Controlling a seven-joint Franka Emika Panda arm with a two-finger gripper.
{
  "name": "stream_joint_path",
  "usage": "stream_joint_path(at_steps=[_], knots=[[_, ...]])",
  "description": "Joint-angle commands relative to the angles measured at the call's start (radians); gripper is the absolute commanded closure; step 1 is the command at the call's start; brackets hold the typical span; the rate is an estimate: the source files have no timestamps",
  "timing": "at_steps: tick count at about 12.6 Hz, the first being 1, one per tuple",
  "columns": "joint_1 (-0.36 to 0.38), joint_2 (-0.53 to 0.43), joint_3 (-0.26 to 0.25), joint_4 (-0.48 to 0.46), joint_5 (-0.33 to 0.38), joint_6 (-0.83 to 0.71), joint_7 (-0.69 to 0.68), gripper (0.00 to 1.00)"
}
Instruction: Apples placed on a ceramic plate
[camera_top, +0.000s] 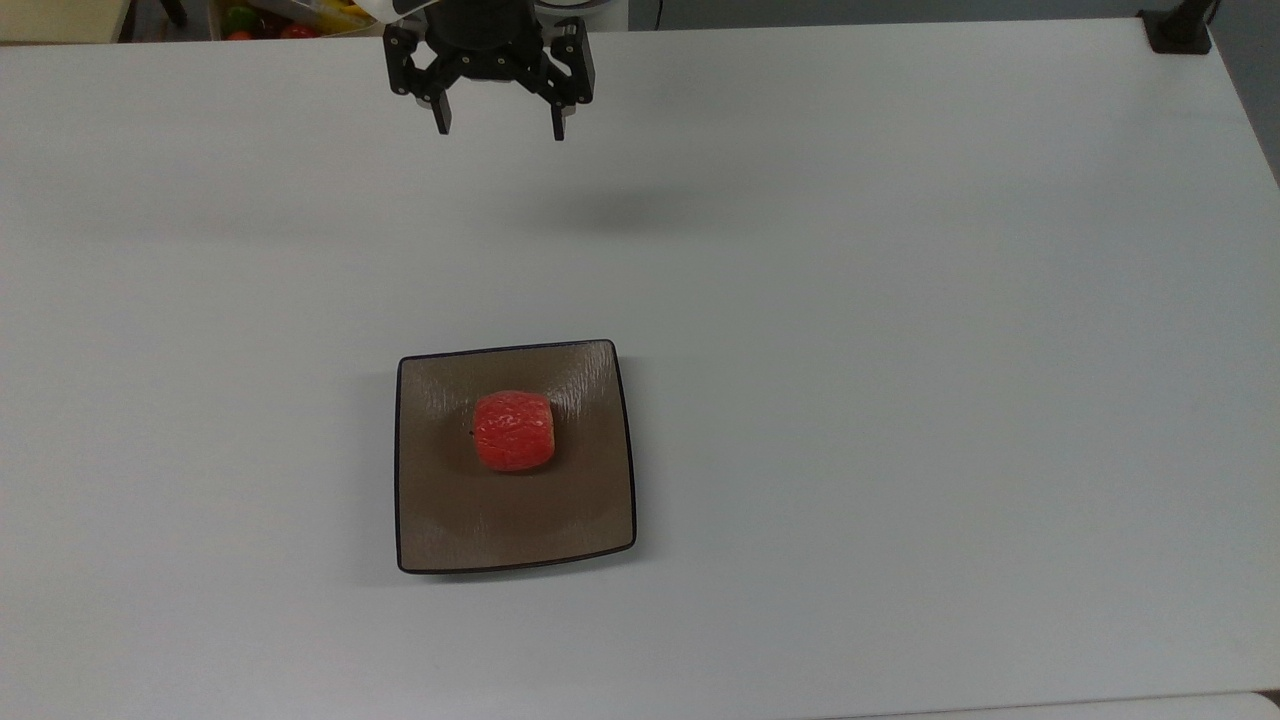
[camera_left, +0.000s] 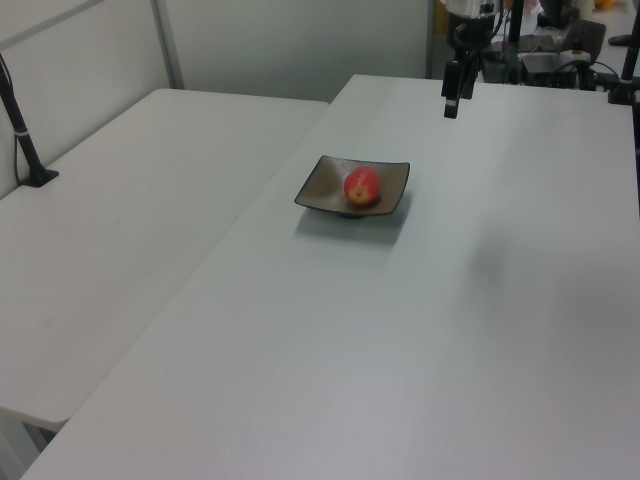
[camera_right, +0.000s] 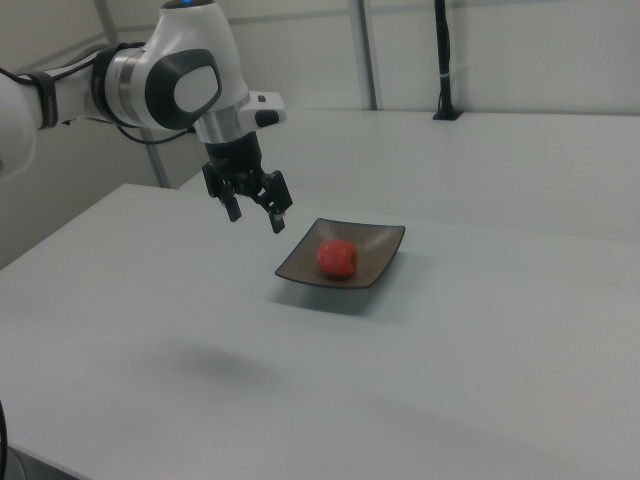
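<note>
Sitting near the middle of the plate (camera_top: 430, 520), the apple (camera_top: 514, 431) in the top view is red with pale streaks, lying slightly toward the plate's upper edge; the plate is square, brown, dark-rimmed, flat on the white surface (camera_top: 900, 400), a bit toward the top view's left of center. Gripper (camera_top: 497, 128) is at the top edge of the top view, well apart from plate and apple, spread wide with nothing between the two black fingers; a soft shadow lies on the surface below it. Colourful items show past the surface's far edge at the top view's upper left, too small to tell. Left view: plate (camera_left: 325, 185) on the surface (camera_left: 400, 350) with apple (camera_left: 362, 185) on it, a yellowish patch on the apple facing the camera; gripper (camera_left: 452, 105) hangs above the surface beyond the plate, toward the left view's upper right, seen edge-on. A second white table (camera_left: 120, 220) adjoins on the left view's left, with a black post at its edge. Right view: white arm (camera_right: 170, 85) reaches in from the right view's left, gripper (camera_right: 257, 218) pointing down, released and empty, above the surface (camera_right: 300, 380) just to the right view's left of the plate (camera_right: 375, 260), not touching it. Apple (camera_right: 337, 258) rests inside the plate.
</note>
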Motion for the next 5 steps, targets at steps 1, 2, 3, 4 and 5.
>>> stream_joint_path(at_steps=[1,2,3,4,5], knots=[[0.029,-0.031,-0.02,-0.03,-0.031,-0.038,-0.022,0.0],[0.03,-0.031,-0.02,-0.03,-0.043,-0.044,-0.023,0.0],[0.03,-0.031,-0.02,-0.032,-0.051,-0.045,-0.024,0.0],[0.03,-0.031,-0.02,-0.032,-0.049,-0.045,-0.025,0.0],[0.03,-0.031,-0.02,-0.032,-0.049,-0.045,-0.025,0.0]])
